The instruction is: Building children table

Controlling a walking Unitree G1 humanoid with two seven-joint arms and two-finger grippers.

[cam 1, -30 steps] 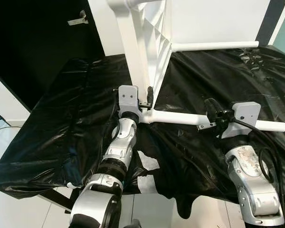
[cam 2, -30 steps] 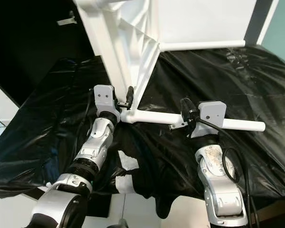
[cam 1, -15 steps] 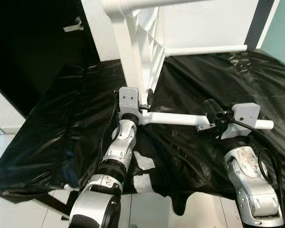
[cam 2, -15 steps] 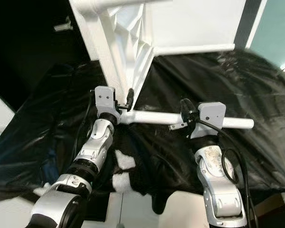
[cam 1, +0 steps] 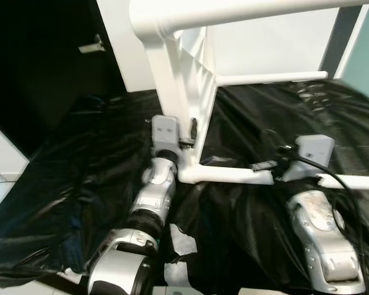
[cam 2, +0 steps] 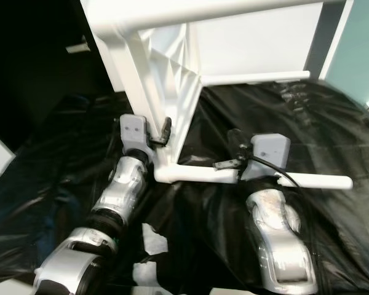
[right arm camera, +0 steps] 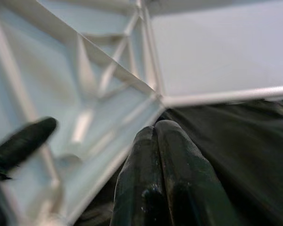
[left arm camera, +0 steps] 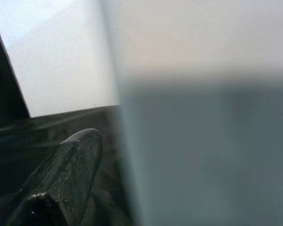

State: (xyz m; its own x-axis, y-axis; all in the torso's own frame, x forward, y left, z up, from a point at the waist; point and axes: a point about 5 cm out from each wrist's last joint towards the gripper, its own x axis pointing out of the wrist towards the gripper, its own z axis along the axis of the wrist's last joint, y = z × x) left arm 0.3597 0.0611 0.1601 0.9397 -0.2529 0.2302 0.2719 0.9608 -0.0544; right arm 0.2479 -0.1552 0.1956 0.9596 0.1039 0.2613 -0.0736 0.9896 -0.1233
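Left eye view: only one gripper clamps the white table (cam 1: 184, 92); left fingers (cam 1: 193, 131) at its frame; right fingers (cam 1: 277, 161) shut on nothing.

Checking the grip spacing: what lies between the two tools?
In the left eye view, a bare stretch of the white table leg runs from the left tool to the right tool.

Black sheeting (cam 1: 80, 184), prob. white wall (cam 1: 264, 43)

White children's table (cam 1: 172, 92) all over — legs, ribbed underside, plain, no pattern. Glossy black plastic sheet (cam 1: 67, 184) under it, w/ pale shiny creases. Silver arms, grey wrist housings, black fingers (right arm camera: 165, 188). Bkgd: white wall (cam 1: 264, 43), black door (cam 1: 43, 61) at left — teal strip far right.
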